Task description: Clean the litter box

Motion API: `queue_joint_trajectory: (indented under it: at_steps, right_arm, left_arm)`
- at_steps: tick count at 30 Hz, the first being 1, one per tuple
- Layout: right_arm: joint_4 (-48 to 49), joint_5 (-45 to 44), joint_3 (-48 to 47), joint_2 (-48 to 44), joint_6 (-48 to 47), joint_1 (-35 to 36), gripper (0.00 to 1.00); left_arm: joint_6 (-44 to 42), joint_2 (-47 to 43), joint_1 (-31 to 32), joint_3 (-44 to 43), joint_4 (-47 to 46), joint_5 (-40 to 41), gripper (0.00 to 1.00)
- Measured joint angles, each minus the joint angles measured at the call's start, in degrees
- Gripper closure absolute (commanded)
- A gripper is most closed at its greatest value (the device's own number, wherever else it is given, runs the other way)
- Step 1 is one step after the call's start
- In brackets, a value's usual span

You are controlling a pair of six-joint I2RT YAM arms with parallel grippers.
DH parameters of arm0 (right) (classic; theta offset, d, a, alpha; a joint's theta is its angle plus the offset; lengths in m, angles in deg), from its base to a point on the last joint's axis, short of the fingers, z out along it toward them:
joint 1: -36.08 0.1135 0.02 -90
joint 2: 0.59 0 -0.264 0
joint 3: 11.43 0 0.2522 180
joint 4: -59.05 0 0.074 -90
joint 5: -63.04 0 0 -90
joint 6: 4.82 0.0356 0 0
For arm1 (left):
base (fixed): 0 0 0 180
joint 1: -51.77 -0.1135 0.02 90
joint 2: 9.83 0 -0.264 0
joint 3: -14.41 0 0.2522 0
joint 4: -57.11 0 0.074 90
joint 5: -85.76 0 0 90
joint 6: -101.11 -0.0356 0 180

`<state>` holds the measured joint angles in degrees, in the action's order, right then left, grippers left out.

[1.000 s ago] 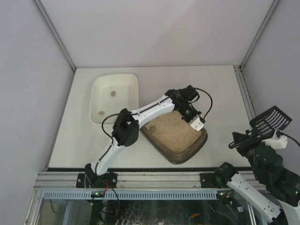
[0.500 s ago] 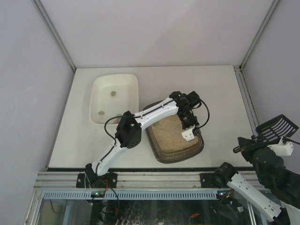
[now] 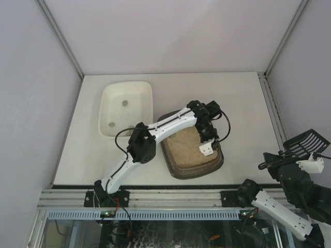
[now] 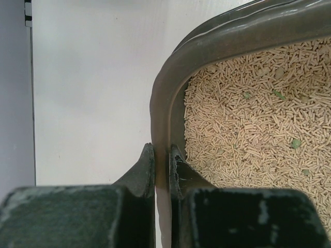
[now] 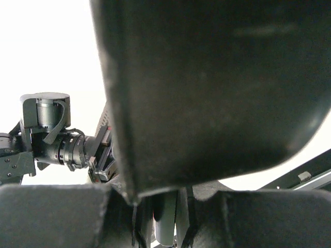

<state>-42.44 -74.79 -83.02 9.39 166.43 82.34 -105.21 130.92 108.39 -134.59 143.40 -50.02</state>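
The right gripper (image 3: 283, 158), clamped on a scoop (image 3: 305, 140), hangs off the table's (image 3: 243, 103) near-right corner on a folded arm, lower than a second ago. The left arm reaches forward, left gripper (image 4: 162, 165) pinching the litter box (image 4: 168, 88) rim mid-table. The box has swung squarer.

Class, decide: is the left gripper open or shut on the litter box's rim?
Shut. The left gripper has one finger outside and one inside the litter box wall, pinching it.

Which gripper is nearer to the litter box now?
Left. The left gripper is shut on the litter box rim; the right gripper holds a black scoop far to its right, apart.
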Motion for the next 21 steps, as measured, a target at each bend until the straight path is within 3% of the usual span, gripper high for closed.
queue_joint_trajectory:
  at_steps: [12, 13, 16, 17, 18, 19, 21]
  right_arm:
    - [-3.3, -1.4, 0.0, -0.2, 4.2, 1.6, 1.00]
    - [-3.4, -1.5, 0.0, -0.2, 4.4, 1.9, 1.00]
    - [-3.4, -1.8, 0.0, -0.2, 5.1, 2.8, 1.00]
    - [-3.4, -2.0, 0.0, -0.2, 5.3, 3.3, 1.00]
    - [-3.4, -2.2, 0.0, -0.2, 5.5, 3.7, 1.00]
    - [-3.4, -2.4, 0.0, -0.2, 5.7, 4.2, 1.00]
    - [-3.4, -3.0, 0.0, -0.2, 6.2, 5.7, 1.00]
  left_arm:
    - [-0.3, 4.1, -0.7, -6.0, 1.9, -2.9, 1.00]
    - [-0.3, 4.1, -0.7, -6.0, 1.4, -3.1, 0.96]
    - [-0.5, 3.5, -0.9, -2.9, -2.8, -4.8, 0.61]
    - [-0.5, 3.5, -0.9, -2.9, -2.8, -4.8, 0.43]
    - [-0.9, 2.4, -0.9, -1.3, -4.5, -4.8, 0.06]
    - [-1.5, 1.7, -0.9, 0.5, -6.4, -3.9, 0.01]
    - [-2.0, 1.1, -0.9, 3.7, -9.0, -2.9, 0.00]
